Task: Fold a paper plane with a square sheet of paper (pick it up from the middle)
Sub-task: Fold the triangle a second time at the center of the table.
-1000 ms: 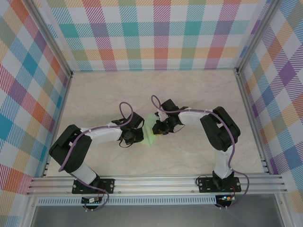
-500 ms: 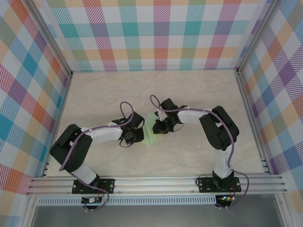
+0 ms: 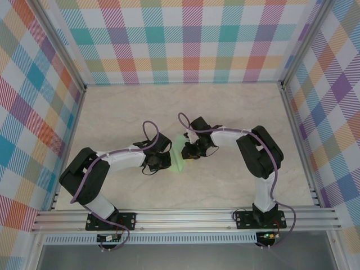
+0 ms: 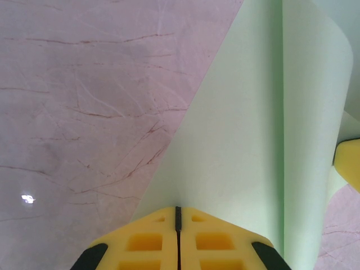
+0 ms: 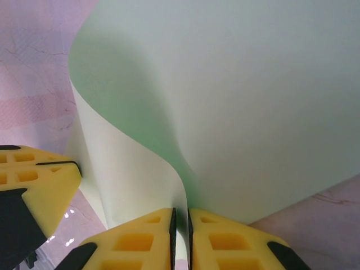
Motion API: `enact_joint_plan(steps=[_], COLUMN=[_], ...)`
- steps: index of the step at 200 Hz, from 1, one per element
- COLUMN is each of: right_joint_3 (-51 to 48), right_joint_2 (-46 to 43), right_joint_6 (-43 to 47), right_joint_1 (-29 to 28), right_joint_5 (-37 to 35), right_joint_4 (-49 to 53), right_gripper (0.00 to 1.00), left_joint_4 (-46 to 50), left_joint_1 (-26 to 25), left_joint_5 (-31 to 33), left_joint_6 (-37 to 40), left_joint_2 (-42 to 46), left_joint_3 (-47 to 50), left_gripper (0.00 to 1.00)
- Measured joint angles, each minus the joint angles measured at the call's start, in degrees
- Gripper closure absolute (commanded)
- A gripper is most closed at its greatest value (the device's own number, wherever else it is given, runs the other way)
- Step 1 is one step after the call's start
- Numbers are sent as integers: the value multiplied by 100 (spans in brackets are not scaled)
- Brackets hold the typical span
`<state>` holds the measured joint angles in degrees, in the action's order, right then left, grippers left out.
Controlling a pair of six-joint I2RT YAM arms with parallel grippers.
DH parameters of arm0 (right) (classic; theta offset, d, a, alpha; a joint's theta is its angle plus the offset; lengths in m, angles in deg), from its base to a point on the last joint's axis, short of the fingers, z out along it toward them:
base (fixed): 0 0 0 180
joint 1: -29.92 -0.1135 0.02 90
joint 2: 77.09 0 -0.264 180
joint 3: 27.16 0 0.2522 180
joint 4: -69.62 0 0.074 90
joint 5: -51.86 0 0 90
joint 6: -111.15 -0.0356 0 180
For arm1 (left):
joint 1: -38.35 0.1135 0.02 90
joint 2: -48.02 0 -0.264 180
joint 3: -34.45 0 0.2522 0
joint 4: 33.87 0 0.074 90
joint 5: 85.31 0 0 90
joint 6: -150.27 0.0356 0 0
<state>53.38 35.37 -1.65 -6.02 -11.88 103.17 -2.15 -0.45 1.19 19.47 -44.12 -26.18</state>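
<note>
Mid-table point(image 3: 112, 112), L tool point(image 4: 178, 209), R tool point(image 5: 181, 211) pinching sheet point(image 4: 242, 140)

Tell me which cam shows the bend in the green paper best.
Right wrist: the green sheet is close up and its S-shaped curl reads clearly. Left wrist shows a flatter stretch with one rolled edge. Top external gives a small, distant green sliver.

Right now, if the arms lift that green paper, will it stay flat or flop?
Probably floppy: the paper bows into a soft curl at the right gripper. Likely very light: fingertip pinches by it and the left gripper seem enough to hold it. It could crease where it bends sharply.
</note>
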Motion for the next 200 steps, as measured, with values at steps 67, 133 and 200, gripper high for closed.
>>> enact_joint_plan(steps=[67,133,200], right_joint_3=[59,289,297], right_joint_2=[2,216,223], right_joint_6=[46,125,127], right_joint_1=[-4,-4,7], right_joint_5=[37,13,22], right_joint_4=[0,168,181], right_gripper=[86,87,87], left_joint_4=[15,35,61], left_joint_1=[0,0,0], left_joint_5=[-2,-4,-26], left_joint_6=[24,50,83], left_joint_2=[-17,-37,-39], left_joint_3=[-28,-55,-83], left_gripper=[94,94,93])
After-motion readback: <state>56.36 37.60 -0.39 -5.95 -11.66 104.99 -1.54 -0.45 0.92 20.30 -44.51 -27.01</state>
